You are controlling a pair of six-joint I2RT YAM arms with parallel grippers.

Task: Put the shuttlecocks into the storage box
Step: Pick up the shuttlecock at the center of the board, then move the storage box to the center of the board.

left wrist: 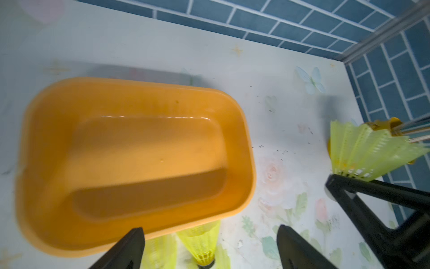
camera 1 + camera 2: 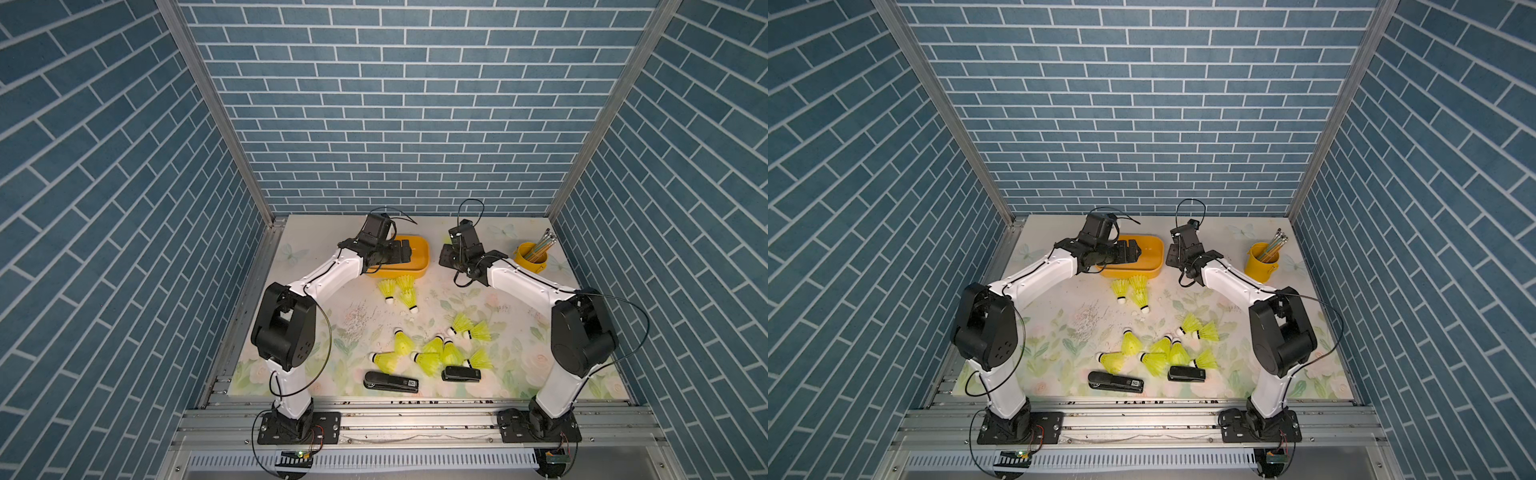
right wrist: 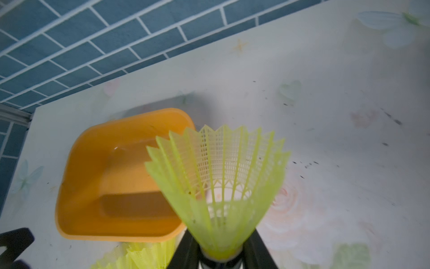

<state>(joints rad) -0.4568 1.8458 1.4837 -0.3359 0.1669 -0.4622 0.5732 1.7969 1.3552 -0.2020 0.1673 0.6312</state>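
**One shuttlecock in the grip, box empty**

In both top views, the orange storage box (image 2: 420,246) sits at the far side of the flowered table (image 2: 457,301). The left claw (image 2: 404,253) hangs above it and the right claw (image 2: 449,247) is just beside its end. The loose shuttlecocks (image 2: 432,353) lie nearer the robot: three close to the box's near wall, the rest clustered by two black staplers (image 2: 390,382). A yellow pencil cup (image 2: 530,253) stands apart at the right.

In the left wrist view, the left claw's jaws stand wide with nothing between them. The box floor below is bare.

In the right wrist view, the right claw is clamped on the held shuttlecock (image 3: 218,186) at its base, by the white tip. The skirt flares away from the claw, beside the box rather than over it.

These cones look feather-light, and the mesh skirt is probably springy and easy to crush. The firm tip end at the black band looks like the place to take hold. A dropped one may well bounce or roll, so a low release would suit.
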